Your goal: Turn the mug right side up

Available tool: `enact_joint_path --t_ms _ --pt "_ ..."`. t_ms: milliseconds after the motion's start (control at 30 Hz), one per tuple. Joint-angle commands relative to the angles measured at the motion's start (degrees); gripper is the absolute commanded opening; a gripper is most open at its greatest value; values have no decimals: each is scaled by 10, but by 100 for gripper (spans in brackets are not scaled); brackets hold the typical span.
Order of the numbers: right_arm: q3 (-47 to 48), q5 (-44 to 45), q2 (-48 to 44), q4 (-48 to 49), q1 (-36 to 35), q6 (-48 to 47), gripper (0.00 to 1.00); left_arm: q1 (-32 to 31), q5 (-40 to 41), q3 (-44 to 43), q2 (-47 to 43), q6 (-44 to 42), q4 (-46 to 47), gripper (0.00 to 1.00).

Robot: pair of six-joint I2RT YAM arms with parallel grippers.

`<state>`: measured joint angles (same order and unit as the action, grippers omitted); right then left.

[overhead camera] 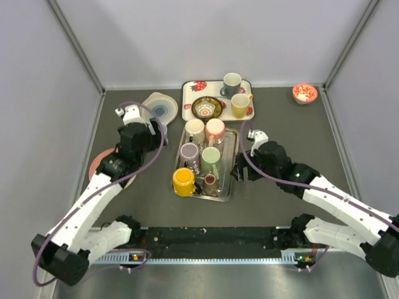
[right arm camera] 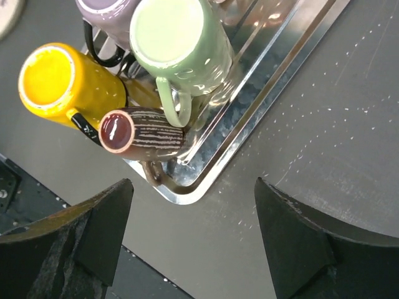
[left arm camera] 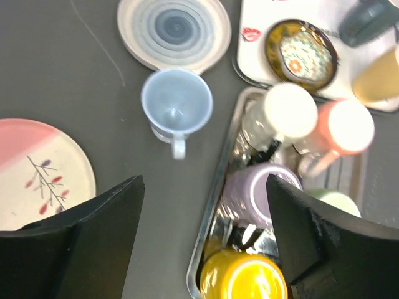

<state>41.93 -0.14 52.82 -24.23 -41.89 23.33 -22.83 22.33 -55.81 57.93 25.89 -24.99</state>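
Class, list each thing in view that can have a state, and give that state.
Light blue mug: upright, mouth up.
Green mug: upside down in metal tray.
Cream mug: upside down, same tray.
Left claw: open, empty.
Right claw: open, empty.

Nine mugs [overhead camera: 211,156], six in the metal tray [overhead camera: 219,197], two on the white tray [overhead camera: 190,93], one on the bench [overhead camera: 274,112], two plates [overhead camera: 160,107], two bowls [overhead camera: 207,108]

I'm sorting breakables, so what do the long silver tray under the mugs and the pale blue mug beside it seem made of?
The long silver tray looks like polished metal, likely stainless steel: it throws mirror-like reflections and glints. The pale blue mug looks like glazed ceramic, thick-walled with a soft sheen, though hard plastic is possible.
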Motion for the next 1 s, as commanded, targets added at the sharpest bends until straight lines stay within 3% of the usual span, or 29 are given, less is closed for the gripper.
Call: enact_joint_path --t_ms 0,33,167,300,567,967 --pt "62 72 51 9 -49 -11 80 -65 41 51 -51 51 -37 90" --pt "71 76 62 2 -57 -13 82 -70 25 67 -62 62 -44 98" --pt "104 49 119 -16 -117 -61 81 -71 -39 120 -124 97 -24 99" --pt "106 70 170 -31 -189 -90 73 -71 -73 152 -147 90 -8 97" --pt "80 78 227 -1 -195 -73 61 -71 -91 170 -158 94 -7 93" --pt "113 89 322 35 -195 -84 44 -71 -79 183 -164 89 -3 92"
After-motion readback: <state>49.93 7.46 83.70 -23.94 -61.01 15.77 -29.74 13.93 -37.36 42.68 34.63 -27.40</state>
